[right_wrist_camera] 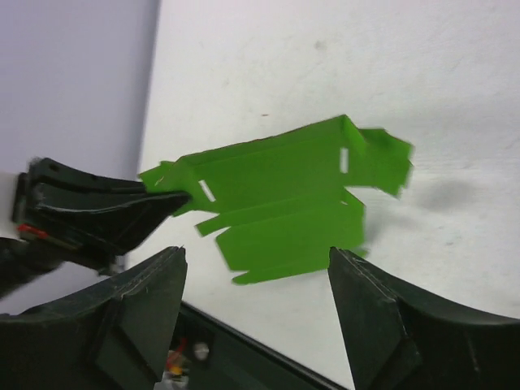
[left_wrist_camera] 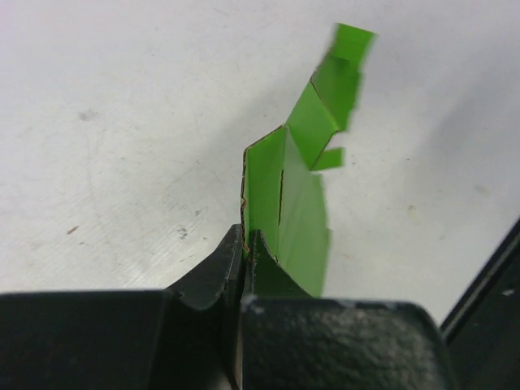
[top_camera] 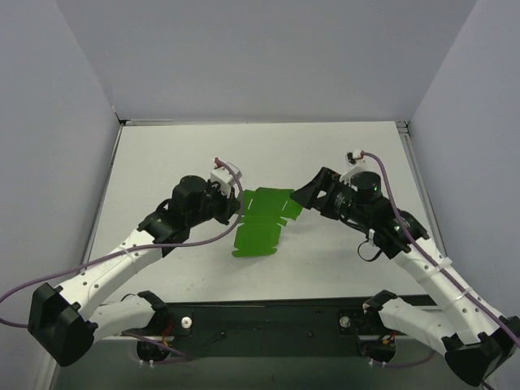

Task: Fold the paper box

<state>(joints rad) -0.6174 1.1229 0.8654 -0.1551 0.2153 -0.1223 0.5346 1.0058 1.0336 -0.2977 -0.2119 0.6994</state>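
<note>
Left end effector (left_wrist_camera: pixel 242 244) clamps the paper box (left_wrist_camera: pixel 284 203) by one edge; right end effector (right_wrist_camera: pixel 256 260) gapes empty, so card may sag or slip.

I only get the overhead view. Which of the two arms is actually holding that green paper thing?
Observer: The left pincer. Its wrist camera shows it clamped shut on one edge of the paper box.
Visitor: And the other arm?
Observer: The right pincer grips nothing. In its own camera its jaws stand wide apart, with the box ahead of the gap.
Visitor: Is it a proper box yet?
Observer: No. The right wrist camera shows a creased sheet with loose flaps, not closed up.
</note>
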